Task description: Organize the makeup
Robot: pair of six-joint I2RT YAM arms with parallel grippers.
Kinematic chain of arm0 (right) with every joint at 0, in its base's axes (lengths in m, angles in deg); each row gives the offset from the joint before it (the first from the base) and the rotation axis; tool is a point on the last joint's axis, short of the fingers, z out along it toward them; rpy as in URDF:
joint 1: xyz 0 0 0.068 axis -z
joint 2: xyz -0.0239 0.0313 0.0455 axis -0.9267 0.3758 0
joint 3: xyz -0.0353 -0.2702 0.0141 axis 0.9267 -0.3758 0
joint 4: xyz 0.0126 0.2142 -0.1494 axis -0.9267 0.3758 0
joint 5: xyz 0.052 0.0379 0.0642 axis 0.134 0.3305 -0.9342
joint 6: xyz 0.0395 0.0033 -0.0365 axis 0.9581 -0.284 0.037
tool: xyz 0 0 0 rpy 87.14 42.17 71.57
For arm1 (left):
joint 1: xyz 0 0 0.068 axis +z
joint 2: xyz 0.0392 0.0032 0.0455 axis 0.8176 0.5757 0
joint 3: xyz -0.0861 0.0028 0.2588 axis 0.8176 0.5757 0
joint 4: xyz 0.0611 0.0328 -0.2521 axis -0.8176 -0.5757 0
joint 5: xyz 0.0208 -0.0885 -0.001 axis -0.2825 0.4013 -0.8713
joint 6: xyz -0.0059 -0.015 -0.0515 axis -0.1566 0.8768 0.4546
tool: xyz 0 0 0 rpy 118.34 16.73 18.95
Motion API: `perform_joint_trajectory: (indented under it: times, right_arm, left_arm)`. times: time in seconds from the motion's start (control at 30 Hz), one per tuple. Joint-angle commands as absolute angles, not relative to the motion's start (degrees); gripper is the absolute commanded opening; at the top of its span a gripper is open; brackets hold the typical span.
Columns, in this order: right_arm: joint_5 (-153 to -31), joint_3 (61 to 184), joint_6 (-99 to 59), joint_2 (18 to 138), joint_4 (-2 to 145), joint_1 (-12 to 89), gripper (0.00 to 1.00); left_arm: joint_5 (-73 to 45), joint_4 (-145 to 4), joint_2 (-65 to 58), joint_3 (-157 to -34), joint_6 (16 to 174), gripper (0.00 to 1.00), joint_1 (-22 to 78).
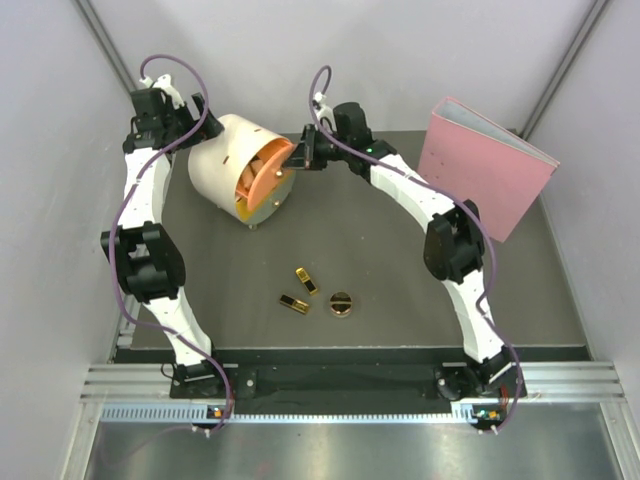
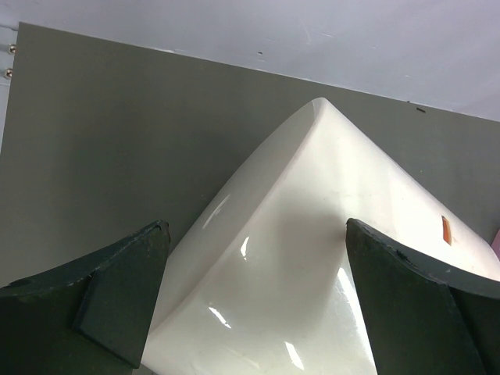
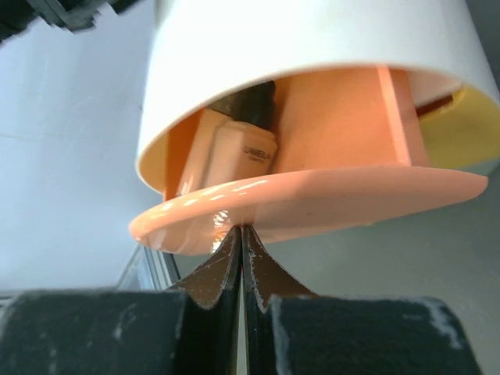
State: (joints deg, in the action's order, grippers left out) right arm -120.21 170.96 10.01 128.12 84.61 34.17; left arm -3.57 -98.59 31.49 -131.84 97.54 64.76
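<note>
drawer box (image 1: 225, 165): cream, on its side, orange drawer part out | pink binder (image 1: 485, 180): standing, far-right corner

Shut in on three sides by pale grey walls (image 1: 40, 200), plain and unmarked. Between them a dark, matte grey surface (image 1: 390, 265), evenly lit from above, soft shadows only. Slim dark strips (image 1: 103, 35) up both back corners. Along the near edge a ribbed aluminium rail (image 1: 570, 378), then a brushed metal sheet (image 1: 350, 450) with a dull glare.
</note>
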Motion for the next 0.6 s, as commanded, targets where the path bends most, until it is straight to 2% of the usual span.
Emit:
perform_joint_trajectory:
  times: [0.0,0.37,0.57]
  right_arm:
    - [-122.28,176.56,15.27,131.23,76.24,33.04,0.00]
    - [-124.31,181.31,20.63,138.36,68.42,29.78,0.00]
    - [-122.99,180.00,18.89,136.97,67.80,29.70,0.00]
  left_arm:
    - [-3.85,-101.03,31.47,-130.34,95.96,0.98,64.61]
    - [-3.06,-100.76,31.12,-129.37,96.40,0.98,64.25]
    - [-3.41,-100.94,31.12,-129.37,96.05,0.98,64.25]
